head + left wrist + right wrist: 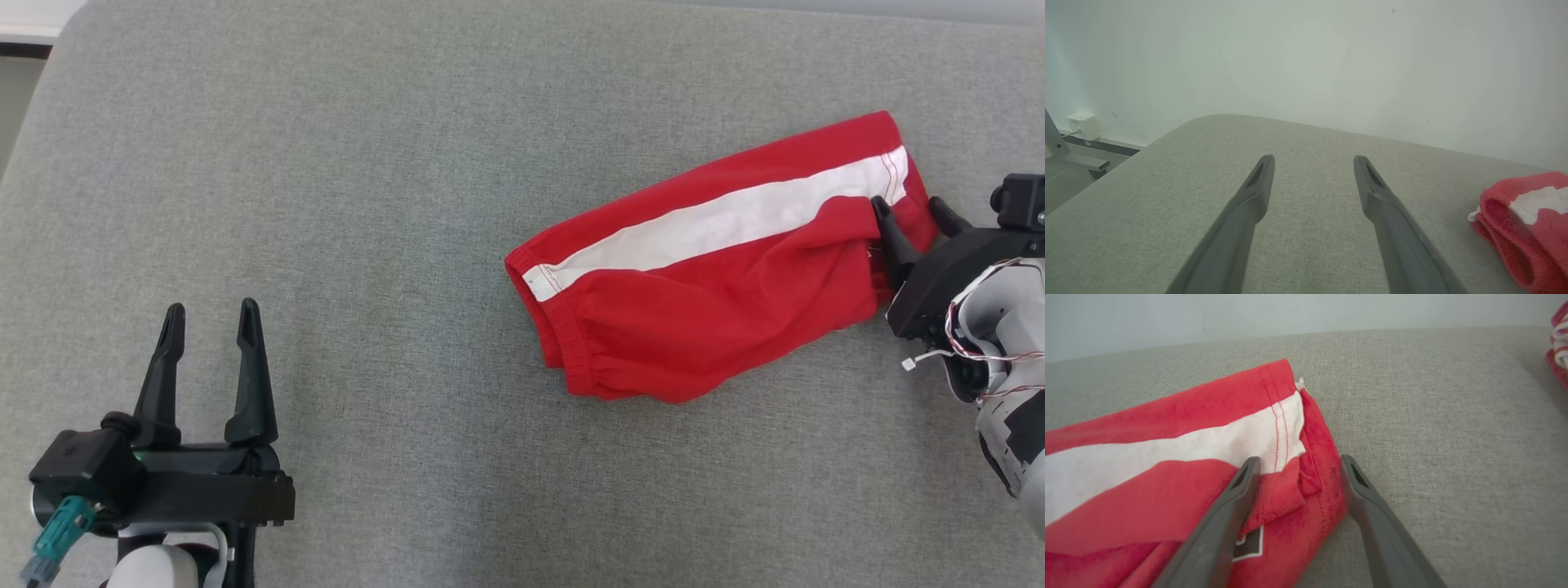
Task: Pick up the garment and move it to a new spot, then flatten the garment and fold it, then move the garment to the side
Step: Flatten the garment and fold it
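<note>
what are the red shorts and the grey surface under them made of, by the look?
red shorts: soft matte cloth, probably cotton-like; it wrinkles, with stitched hems and a gathered waistband. grey surface: matte woven upholstery fabric, fine weave visible; rounded corner hints at padding, not certain.

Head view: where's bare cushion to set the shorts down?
Widest bare cushion: between the left gripper and the shorts, and beyond that gripper. Also bare below the shorts. Crowded at the right edge, where the open right gripper straddles the hem.
</note>
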